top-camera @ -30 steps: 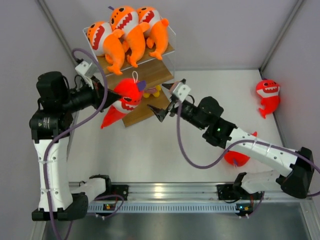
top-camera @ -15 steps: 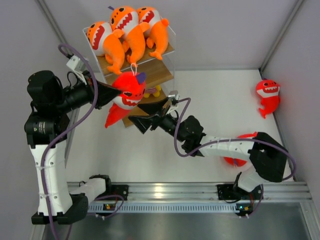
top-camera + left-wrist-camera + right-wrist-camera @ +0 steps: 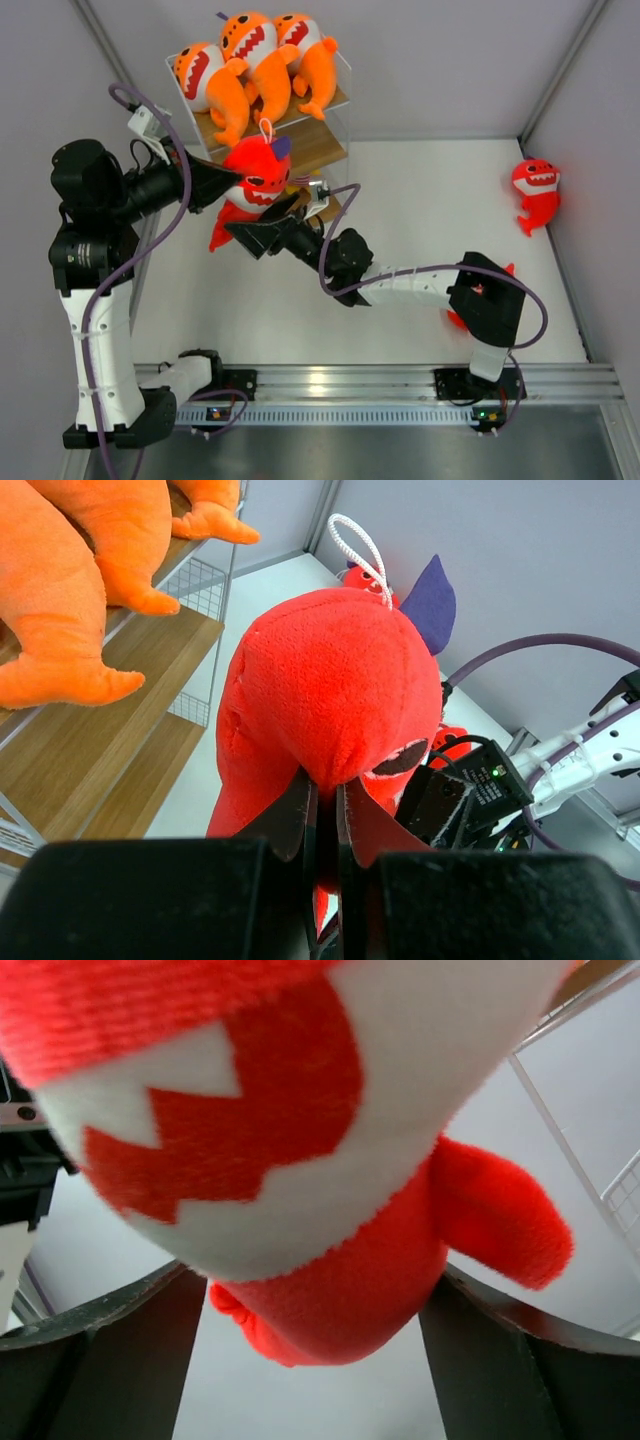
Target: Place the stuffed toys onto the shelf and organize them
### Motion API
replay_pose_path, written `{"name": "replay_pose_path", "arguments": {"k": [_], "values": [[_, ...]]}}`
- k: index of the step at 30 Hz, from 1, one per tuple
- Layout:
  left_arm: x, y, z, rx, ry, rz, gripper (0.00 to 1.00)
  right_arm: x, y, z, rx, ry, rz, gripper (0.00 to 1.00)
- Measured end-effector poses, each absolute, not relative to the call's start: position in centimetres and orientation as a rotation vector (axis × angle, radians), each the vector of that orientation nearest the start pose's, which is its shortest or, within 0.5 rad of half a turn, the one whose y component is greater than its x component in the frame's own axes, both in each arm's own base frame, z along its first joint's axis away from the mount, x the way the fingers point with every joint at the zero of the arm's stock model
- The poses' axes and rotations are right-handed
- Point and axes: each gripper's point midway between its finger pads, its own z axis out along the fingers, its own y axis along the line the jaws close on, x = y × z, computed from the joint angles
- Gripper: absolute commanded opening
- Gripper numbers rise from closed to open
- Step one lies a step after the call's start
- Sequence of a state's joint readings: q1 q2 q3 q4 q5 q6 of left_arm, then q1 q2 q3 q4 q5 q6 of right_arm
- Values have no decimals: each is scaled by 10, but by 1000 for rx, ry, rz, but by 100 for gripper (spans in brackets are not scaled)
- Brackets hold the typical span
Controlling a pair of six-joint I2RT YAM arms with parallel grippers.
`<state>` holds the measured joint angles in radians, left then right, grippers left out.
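My left gripper [image 3: 218,186] is shut on the back of a red shark [image 3: 256,178] and holds it in the air in front of the shelf [image 3: 312,148]. In the left wrist view the fingers [image 3: 290,815] pinch the shark's plush [image 3: 330,680]. My right gripper [image 3: 262,230] is open just under this shark; in the right wrist view its body and white toothy mouth [image 3: 300,1110] hang between the spread fingers [image 3: 110,1350]. Three orange sharks [image 3: 255,65] lie on the top tier. A second red shark [image 3: 535,192] lies at the far right. A third [image 3: 470,315] is mostly hidden under the right arm.
The right arm [image 3: 400,285] stretches across the middle of the table towards the shelf. The left arm [image 3: 95,215] stands tall at the left wall. Grey walls close in the table on the left, back and right. The shelf's wooden lower boards [image 3: 100,730] show in the left wrist view.
My right arm has swung left, bringing its open gripper under the held red shark. My left gripper has lifted the shark slightly up, towards the shelf.
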<state>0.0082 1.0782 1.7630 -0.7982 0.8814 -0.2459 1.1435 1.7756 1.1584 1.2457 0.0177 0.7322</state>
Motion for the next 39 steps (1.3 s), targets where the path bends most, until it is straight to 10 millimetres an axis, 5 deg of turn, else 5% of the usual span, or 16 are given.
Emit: {"name": "replay_pose_path", "arguments": {"k": [3, 10, 15, 18, 19, 21, 24, 28, 29, 39], "values": [[221, -140, 489, 458, 1654, -917, 0, 199, 498, 399, -185, 1073, 1738, 69], [227, -141, 491, 441, 1655, -931, 0, 198, 509, 392, -171, 1103, 1776, 70], [228, -140, 491, 431, 1659, -938, 0, 198, 509, 392, -156, 1107, 1784, 62], [229, -140, 491, 431, 1656, -937, 0, 201, 508, 391, -137, 1113, 1779, 46], [229, -140, 491, 432, 1656, -937, 0, 202, 508, 391, -132, 1114, 1777, 28], [229, -140, 491, 429, 1657, -934, 0, 202, 507, 392, -120, 1113, 1780, 6], [231, -138, 489, 419, 1664, -925, 2, 202, 503, 390, -117, 1121, 1761, 0], [236, -133, 477, 403, 1681, -879, 73, 207, 491, 375, -156, 1232, 1626, 0], [238, -130, 475, 391, 1684, -852, 80, 211, 487, 370, -176, 1274, 1564, 0], [256, -84, 465, 281, 1692, -491, 87, 246, 406, 339, -533, 1679, 846, 0]]}}
